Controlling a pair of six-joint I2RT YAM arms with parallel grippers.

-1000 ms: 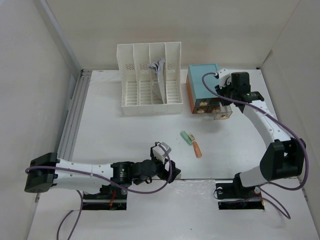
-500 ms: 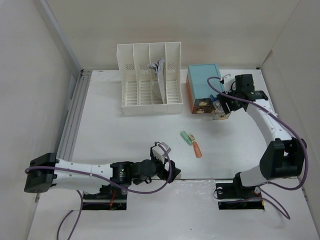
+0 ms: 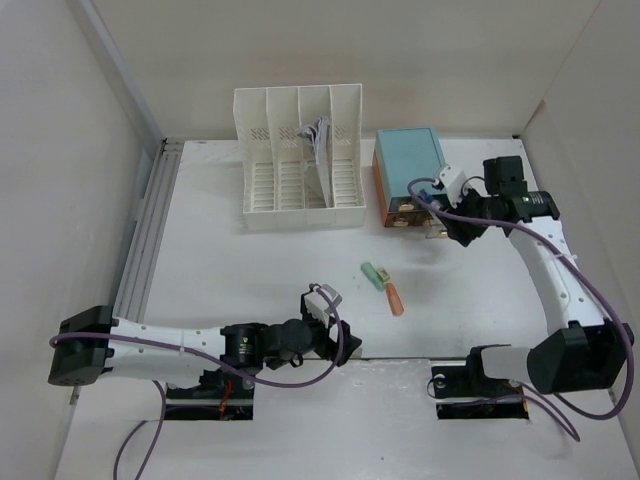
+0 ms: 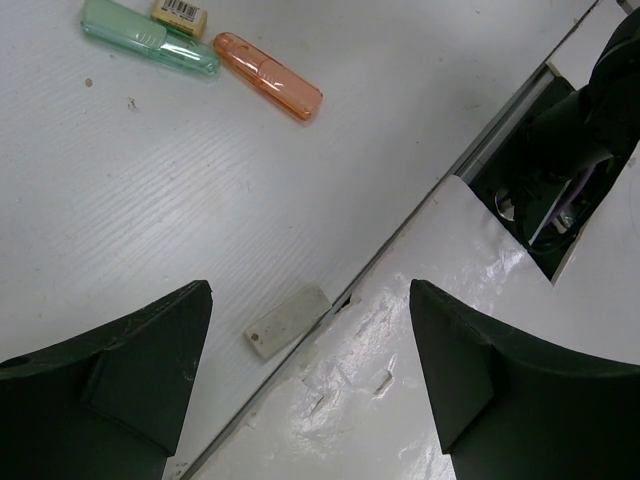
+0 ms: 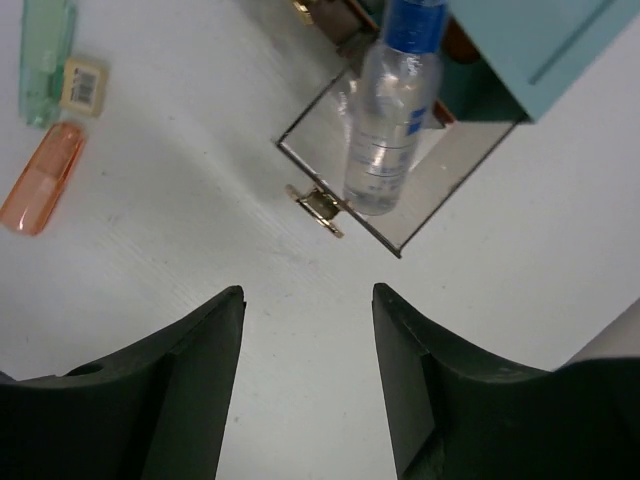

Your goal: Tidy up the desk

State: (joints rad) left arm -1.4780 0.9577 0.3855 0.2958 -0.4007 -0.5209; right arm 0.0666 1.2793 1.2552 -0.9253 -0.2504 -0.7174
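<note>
The white desk [image 3: 240, 280] carries a teal-topped drawer box [image 3: 408, 165] at the back right. Its clear drawer [image 5: 450, 170] stands pulled out, and a small clear bottle with a blue cap [image 5: 390, 120] lies in it. The bottle also shows in the top view [image 3: 427, 193]. My right gripper [image 5: 308, 290] is open and empty above bare desk just in front of the drawer; in the top view it [image 3: 455, 225] sits right of the box. My left gripper [image 4: 310, 285] is open and empty over the desk's near edge [image 3: 345, 340].
A green case [image 3: 374, 274], an orange case [image 3: 396, 299] and a small barcoded eraser [image 4: 180, 12] lie mid-desk. A small white block [image 4: 288, 320] lies by the near seam. A white slotted file rack [image 3: 300, 160] stands at the back. Two cut-outs [image 3: 205, 395] hold the arm bases.
My right gripper has drawn back to the right, away from the drawer box, and the bottle now lies in the open drawer. The left arm has not moved.
</note>
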